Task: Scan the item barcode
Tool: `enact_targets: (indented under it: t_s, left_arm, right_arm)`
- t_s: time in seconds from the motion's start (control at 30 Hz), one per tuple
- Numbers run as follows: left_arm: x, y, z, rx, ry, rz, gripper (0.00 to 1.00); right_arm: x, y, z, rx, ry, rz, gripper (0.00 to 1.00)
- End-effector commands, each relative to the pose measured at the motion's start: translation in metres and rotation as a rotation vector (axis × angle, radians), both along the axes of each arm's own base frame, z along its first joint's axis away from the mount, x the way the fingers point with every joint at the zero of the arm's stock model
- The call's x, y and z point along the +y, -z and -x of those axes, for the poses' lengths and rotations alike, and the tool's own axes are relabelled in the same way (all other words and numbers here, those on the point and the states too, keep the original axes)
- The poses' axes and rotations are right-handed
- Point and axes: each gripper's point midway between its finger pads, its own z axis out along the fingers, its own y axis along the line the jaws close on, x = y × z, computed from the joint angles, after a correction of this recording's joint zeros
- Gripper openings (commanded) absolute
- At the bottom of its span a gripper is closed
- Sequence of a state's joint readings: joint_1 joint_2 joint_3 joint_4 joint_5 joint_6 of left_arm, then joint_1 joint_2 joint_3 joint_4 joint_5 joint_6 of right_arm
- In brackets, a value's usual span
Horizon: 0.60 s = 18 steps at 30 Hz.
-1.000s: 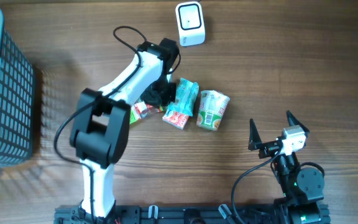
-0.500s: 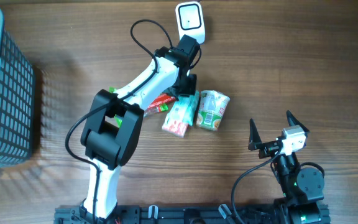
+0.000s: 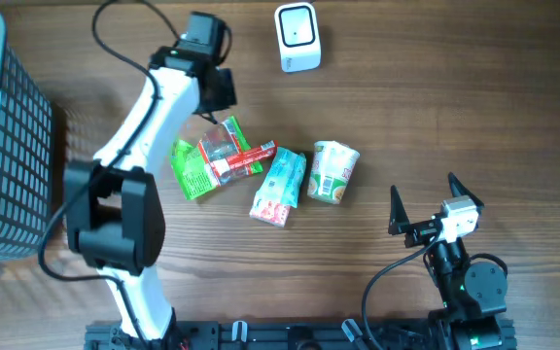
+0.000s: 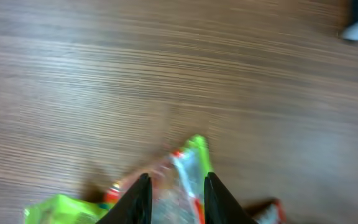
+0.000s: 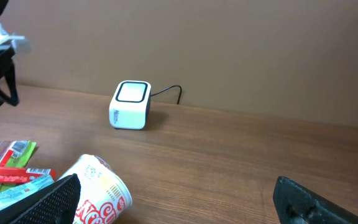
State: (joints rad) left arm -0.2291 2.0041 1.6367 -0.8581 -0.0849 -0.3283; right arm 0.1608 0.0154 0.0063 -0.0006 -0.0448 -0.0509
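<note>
left arm: reaching up the wooden table (image 3: 474, 87), wrist left of the scanner
left gripper (image 4: 176, 177): fingers a narrow gap apart, blurry, nothing between them
right gripper (image 3: 422, 184): spread wide, nothing in it, low on the right
clear and red crinkly snack packet (image 3: 229, 154): on the table just below the left gripper, lying over a green foil packet (image 3: 189, 171)
white boxy barcode scanner (image 3: 297, 37): top edge, well apart from the packet
neighbours: pale blue packet (image 3: 278, 187), then a tipped-over cup noodle tub (image 3: 332, 172)
grey mesh basket (image 3: 8, 146): far left
</note>
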Motion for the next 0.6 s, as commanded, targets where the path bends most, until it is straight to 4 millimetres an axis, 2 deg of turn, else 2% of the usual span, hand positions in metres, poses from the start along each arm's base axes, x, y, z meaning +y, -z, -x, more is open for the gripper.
enact_targets:
  t_s: [0.0,0.07,0.13,0.2,0.23,0.33,0.43,0.47,0.53,0.57]
  left_arm:
    - [0.008,0.041,0.008,0.116,-0.021,0.007,0.25]
    - [0.005,0.057,0.016,0.165,-0.011,-0.004,0.26]
    - [0.000,0.068,0.032,0.235,0.006,-0.018,0.26]
    - [-0.011,0.070,0.051,0.311,0.051,0.011,0.23]
    - [-0.023,0.070,0.067,0.369,0.106,0.054,0.19]
    - [-0.035,0.065,0.087,0.438,0.160,0.079,0.16]
    - [-0.033,0.040,0.081,0.373,0.156,0.095,0.20]
    - [-0.029,0.022,0.073,0.312,0.148,0.108,0.24]
    - [-0.021,-0.012,0.062,0.200,0.131,0.131,0.36]
    - [-0.017,-0.028,0.056,0.143,0.122,0.141,0.47]
  right_arm:
    - [0.000,-0.001,0.000,-0.007,-0.002,0.000,1.00]
    - [0.000,-0.001,0.000,-0.007,-0.002,0.001,1.00]
    - [0.000,-0.001,0.000,-0.007,-0.002,0.000,1.00]
    - [0.000,-0.001,0.000,-0.007,-0.002,0.000,1.00]
    - [0.000,-0.001,0.000,-0.007,-0.002,0.000,1.00]
    - [0.000,-0.001,0.000,-0.007,-0.002,0.000,1.00]
    - [0.000,-0.001,0.000,-0.007,-0.002,0.000,1.00]
    - [0.000,-0.001,0.000,-0.007,-0.002,0.000,0.99]
    - [0.000,-0.001,0.000,-0.007,-0.002,0.000,0.99]
    - [0.000,-0.001,0.000,-0.007,-0.002,0.000,1.00]
